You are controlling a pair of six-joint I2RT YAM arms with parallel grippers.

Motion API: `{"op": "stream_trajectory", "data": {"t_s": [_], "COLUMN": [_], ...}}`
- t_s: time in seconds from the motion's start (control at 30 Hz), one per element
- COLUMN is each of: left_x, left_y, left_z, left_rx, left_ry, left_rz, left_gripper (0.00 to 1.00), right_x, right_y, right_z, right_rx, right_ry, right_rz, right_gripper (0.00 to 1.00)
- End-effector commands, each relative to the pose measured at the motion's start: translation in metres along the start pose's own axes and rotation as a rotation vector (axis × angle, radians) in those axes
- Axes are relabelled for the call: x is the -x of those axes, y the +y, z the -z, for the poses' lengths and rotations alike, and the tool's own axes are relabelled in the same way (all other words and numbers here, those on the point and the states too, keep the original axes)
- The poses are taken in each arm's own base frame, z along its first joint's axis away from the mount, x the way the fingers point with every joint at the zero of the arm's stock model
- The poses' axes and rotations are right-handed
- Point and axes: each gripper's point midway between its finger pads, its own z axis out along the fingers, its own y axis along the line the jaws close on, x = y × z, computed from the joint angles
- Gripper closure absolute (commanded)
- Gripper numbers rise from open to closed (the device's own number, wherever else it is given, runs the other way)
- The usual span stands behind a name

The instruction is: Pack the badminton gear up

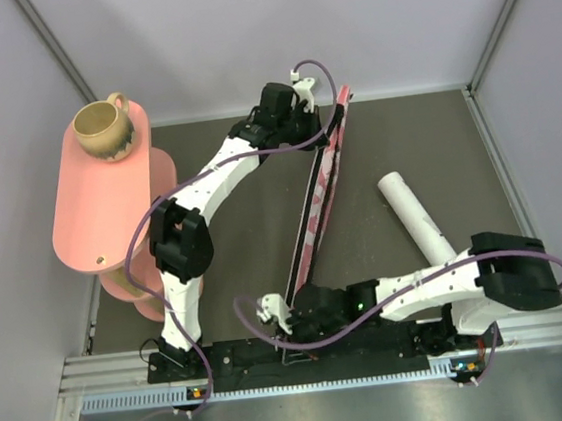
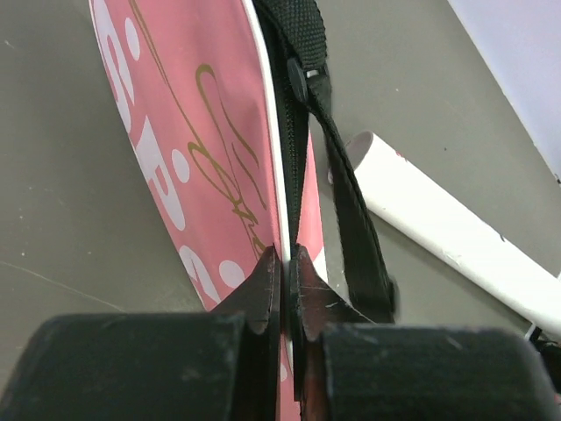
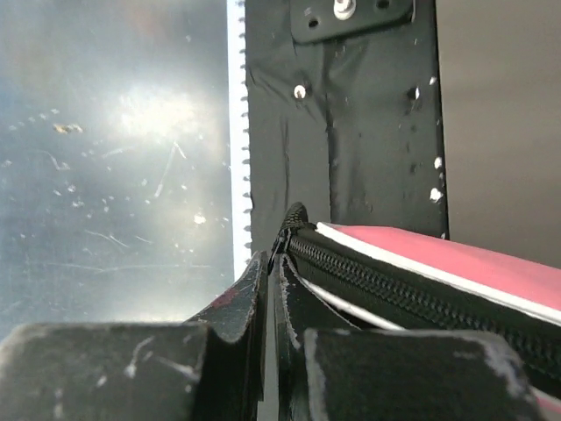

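Observation:
The long pink bag stands on its edge and runs from the far middle of the table to the near rail. My left gripper is shut on the bag's far end. In the left wrist view its jaws pinch the white-piped edge of the bag, beside the black strap. My right gripper is at the bag's near end. Its jaws are shut on the zip pull at the end of the black zip. The white tube lies on the table to the right of the bag and also shows in the left wrist view. No rackets or shuttlecocks show.
The pink oval tiered table stands at the left with the tan mug on its far end. The black base plate and metal rail run along the near edge. Pale walls close in the left, the back and the right.

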Motion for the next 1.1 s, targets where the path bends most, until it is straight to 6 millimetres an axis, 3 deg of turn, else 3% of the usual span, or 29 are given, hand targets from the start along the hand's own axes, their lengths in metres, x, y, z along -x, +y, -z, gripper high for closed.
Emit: {"op": "stream_trajectory", "data": {"t_s": [0.0, 0.1, 0.17, 0.2, 0.23, 0.27, 0.3, 0.33, 0.37, 0.4, 0.43, 0.5, 0.53, 0.57, 0.7, 0.77, 0.87, 1.0, 1.07], "left_x": [0.057, 0.059, 0.065, 0.065, 0.059, 0.062, 0.054, 0.053, 0.050, 0.045, 0.044, 0.042, 0.037, 0.038, 0.040, 0.032, 0.020, 0.009, 0.006], "left_y": [0.041, 0.044, 0.040, 0.040, 0.046, 0.041, 0.045, 0.050, 0.043, 0.048, 0.047, 0.044, 0.040, 0.041, 0.024, 0.022, 0.038, 0.068, 0.072], "left_z": [0.001, 0.003, 0.010, 0.013, 0.015, 0.022, 0.026, 0.030, 0.033, 0.036, 0.039, 0.038, 0.035, 0.035, 0.023, 0.010, 0.005, 0.014, 0.018], "left_rx": [0.164, 0.176, 0.185, 0.195, 0.228, 0.240, 0.276, 0.326, 0.331, 0.385, 0.436, 0.470, 0.484, 0.517, 0.506, 0.475, 0.548, 0.695, 0.711], "left_ry": [-0.192, -0.185, -0.190, -0.187, -0.177, -0.185, -0.153, -0.149, -0.138, -0.120, -0.123, -0.116, -0.104, -0.105, -0.116, -0.097, -0.063, -0.029, -0.018], "left_rz": [-0.126, -0.130, -0.138, -0.142, -0.143, -0.155, -0.161, -0.166, -0.179, -0.197, -0.216, -0.258, -0.274, -0.282, -0.293, -0.278, -0.255, -0.262, -0.266], "left_gripper": [1.00, 1.00, 1.00, 1.00, 1.00, 1.00, 1.00, 1.00, 1.00, 1.00, 1.00, 1.00, 1.00, 1.00, 1.00, 0.97, 0.90, 0.90, 0.84], "right_x": [-0.001, 0.002, 0.019, 0.030, 0.039, 0.062, 0.073, 0.078, 0.098, 0.095, 0.099, 0.104, 0.089, 0.093, 0.073, 0.062, 0.054, 0.043, 0.038], "right_y": [0.054, 0.049, 0.043, 0.042, 0.027, 0.025, 0.019, -0.006, -0.007, -0.035, -0.046, -0.078, -0.090, -0.098, -0.113, -0.115, -0.116, -0.120, -0.124], "right_z": [-0.014, -0.014, -0.003, 0.004, 0.011, 0.032, 0.044, 0.058, 0.087, 0.106, 0.126, 0.184, 0.198, 0.226, 0.269, 0.279, 0.281, 0.269, 0.265], "right_rx": [0.203, 0.169, 0.120, 0.104, 0.023, -0.004, -0.045, -0.195, -0.250, -0.423, -0.510, -0.728, -0.791, -0.823, -0.908, -0.942, -0.953, -0.954, -0.966], "right_ry": [0.041, 0.041, -0.022, -0.067, -0.119, -0.214, -0.265, -0.315, -0.417, -0.446, -0.497, -0.617, -0.603, -0.684, -0.755, -0.742, -0.718, -0.671, -0.660], "right_rz": [0.067, 0.073, 0.075, 0.072, 0.055, 0.045, 0.039, 0.011, 0.007, -0.018, -0.052, -0.148, -0.216, -0.258, -0.303, -0.309, -0.323, -0.351, -0.370], "right_gripper": [1.00, 1.00, 1.00, 0.93, 0.84, 0.70, 0.64, 0.57, 0.49, 0.47, 0.40, 0.35, 0.32, 0.32, 0.31, 0.29, 0.28, 0.27, 0.27]}}
